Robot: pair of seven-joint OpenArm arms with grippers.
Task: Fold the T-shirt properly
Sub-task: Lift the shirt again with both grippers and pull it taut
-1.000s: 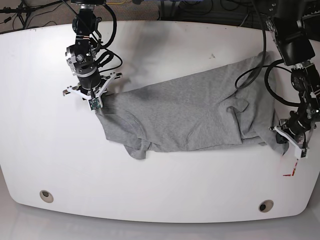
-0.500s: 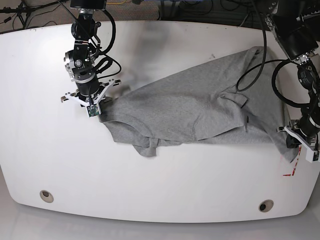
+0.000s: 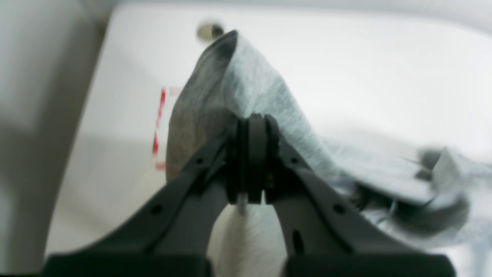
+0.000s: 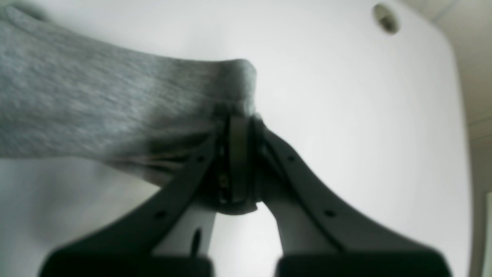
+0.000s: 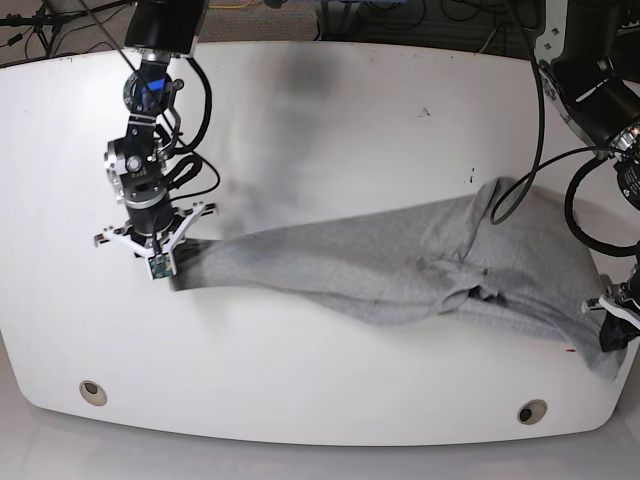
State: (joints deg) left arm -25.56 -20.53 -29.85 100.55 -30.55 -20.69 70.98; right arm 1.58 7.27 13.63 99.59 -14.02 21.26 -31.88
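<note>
The heather-grey T-shirt (image 5: 400,262) hangs stretched in a long band between my two grippers above the white table (image 5: 320,130). At the base view's left, my right gripper (image 5: 160,268) is shut on one end of the T-shirt (image 4: 115,111), the cloth bunched over its closed tips (image 4: 236,127). Near the table's right front edge, my left gripper (image 5: 612,335) is shut on the other end of the T-shirt (image 3: 246,84), which rises in a peak above its tips (image 3: 251,123). No lettering shows.
Two round holes (image 5: 92,391) (image 5: 532,411) sit near the table's front edge. A red tape mark (image 3: 158,123) lies by the right edge under the cloth. Black cables (image 5: 540,180) loop from the arm on the right over the T-shirt.
Both grippers have moved toward the table's front and farther apart. The T-shirt, which lay spread and rumpled, is now pulled taut into a narrow band and shifted forward.
</note>
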